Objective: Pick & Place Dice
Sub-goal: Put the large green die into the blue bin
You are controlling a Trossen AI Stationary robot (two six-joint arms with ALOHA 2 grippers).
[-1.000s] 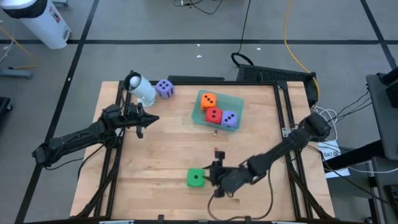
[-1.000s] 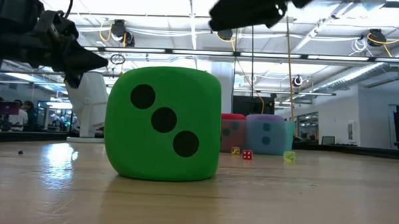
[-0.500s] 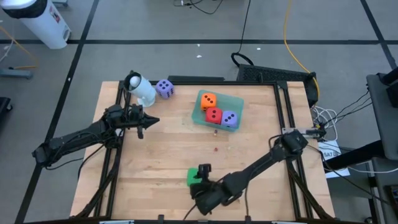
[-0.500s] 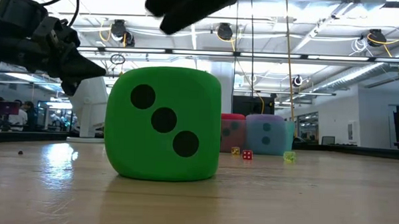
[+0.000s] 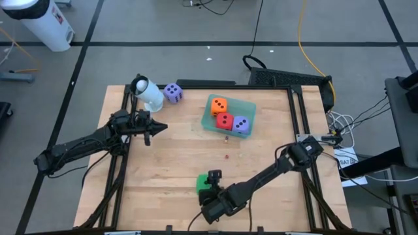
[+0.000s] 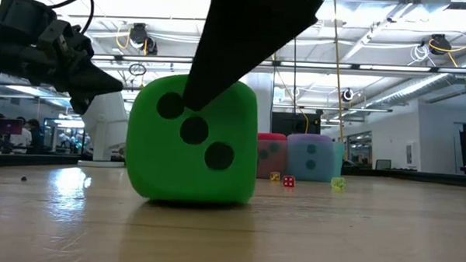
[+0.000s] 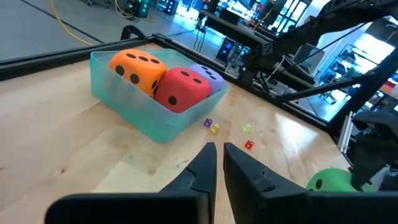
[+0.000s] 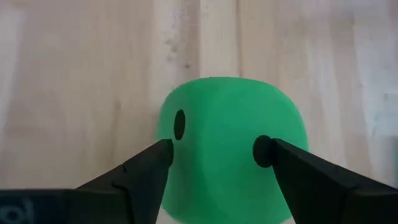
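five foam dice are counted in the high view: the green die lies on the wooden table near its front edge, the orange die, the red die and one purple die sit inside the teal bin, and the other purple die rests beside a white cylinder at the far left corner. the right gripper is seen over the green die; only in the right wrist view are its fingers shown spread, one on each side of the cube, and contact cannot be told. the low view alone shows the green die's three-pip face. the left gripper is held above the table's left side, its fingers nearly pressed together on nothing. four tiny dice, hardly made out from above, are shown clearly by the left wrist view beside the bin. no readable writing is found.
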